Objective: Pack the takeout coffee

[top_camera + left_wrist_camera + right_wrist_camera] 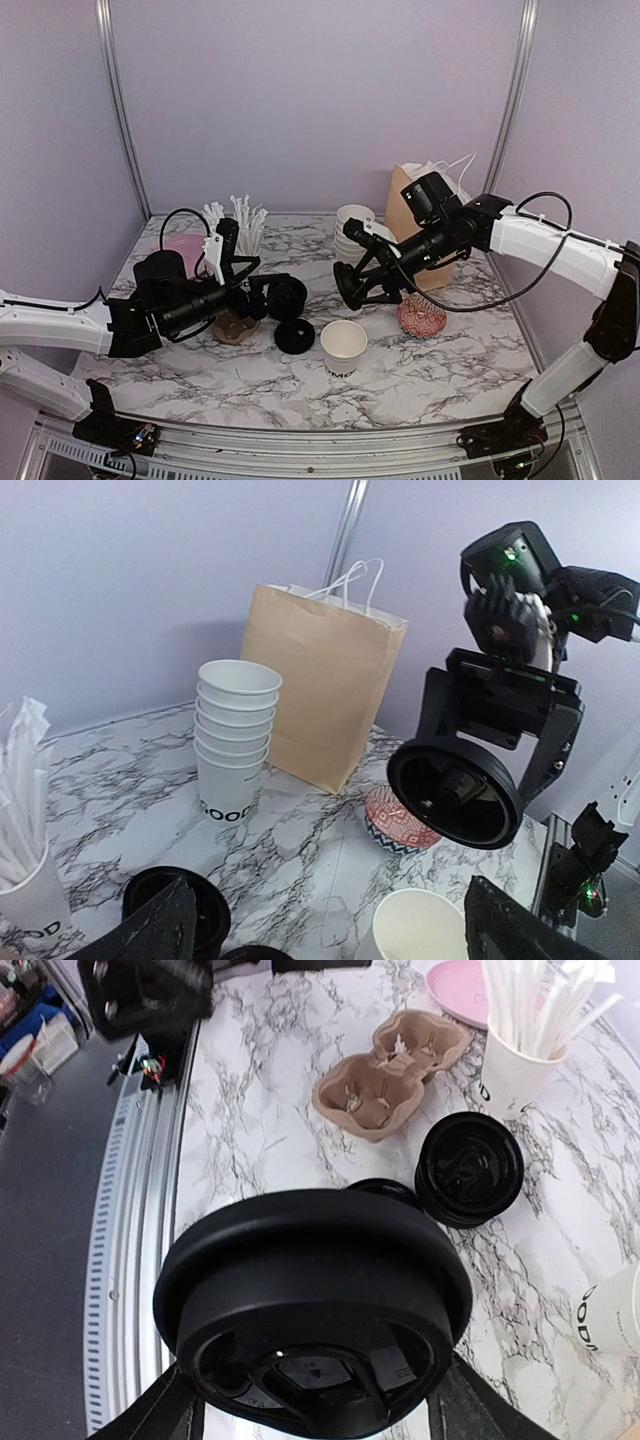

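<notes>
1. The cup (343, 347) stands upright near the front middle of the desk (440, 370). It is white with black letters, and its mouth is open, with no lid on it yet. I cannot tell whether there is any drink inside.
2. The lid (315, 1260) is black and is clamped between the fingers of the right end effector (358, 284). It is in the air, behind and above the cup, and it is turned on its edge, not flat.
3. The left end effector (265, 297) has its jaws wide apart and holds nothing. It is well above the desk, to the left of the cup, near the spare lids (294, 336).
4. The bag (420, 215) stands upright at the back right with its handles up, well apart from the cup. The cup stack (352, 235) is just beside it. The carrier (235, 327) lies at the left.
5. I judge that the step in hand is closing the cup, and that the packing itself is not begun.
6. The next move calls for turning the lid flat with its rim down, centring it over the mouth, and pressing evenly all around. A light paper cup may slide or tip under this push, so the free left end effector could steady it.
</notes>
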Controlling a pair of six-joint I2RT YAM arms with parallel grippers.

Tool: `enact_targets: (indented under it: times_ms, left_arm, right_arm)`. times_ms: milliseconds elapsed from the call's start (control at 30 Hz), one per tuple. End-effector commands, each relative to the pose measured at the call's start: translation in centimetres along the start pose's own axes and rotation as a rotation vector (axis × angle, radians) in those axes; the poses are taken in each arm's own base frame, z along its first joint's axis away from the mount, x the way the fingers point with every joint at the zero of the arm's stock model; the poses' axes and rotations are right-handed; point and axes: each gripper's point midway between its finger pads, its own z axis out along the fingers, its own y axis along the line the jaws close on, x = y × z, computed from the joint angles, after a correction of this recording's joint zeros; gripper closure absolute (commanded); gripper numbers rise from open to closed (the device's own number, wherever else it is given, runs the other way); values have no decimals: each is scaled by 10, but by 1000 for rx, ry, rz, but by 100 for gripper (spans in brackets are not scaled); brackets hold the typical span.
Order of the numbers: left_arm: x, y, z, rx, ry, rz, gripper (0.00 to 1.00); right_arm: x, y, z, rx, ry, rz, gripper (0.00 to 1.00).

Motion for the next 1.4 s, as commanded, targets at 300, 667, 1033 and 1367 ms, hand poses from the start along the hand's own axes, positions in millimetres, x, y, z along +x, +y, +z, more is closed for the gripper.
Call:
enact_targets:
  times_ms: [300, 667, 1033, 1367]
  left_arm:
    - [7, 45, -41, -242, 31, -46, 2]
    - [15, 48, -39, -257, 49, -38, 2]
    - [17, 49, -37, -261, 58, -24, 2]
    - [17, 50, -37, -265, 59, -17, 2]
  right_arm:
    - [65, 8, 30, 72, 469, -215, 45]
    - [69, 10, 41, 46, 499, -198, 45]
    - [54, 11, 39, 41, 508, -211, 46]
    - [66, 20, 50, 26, 583, -234, 46]
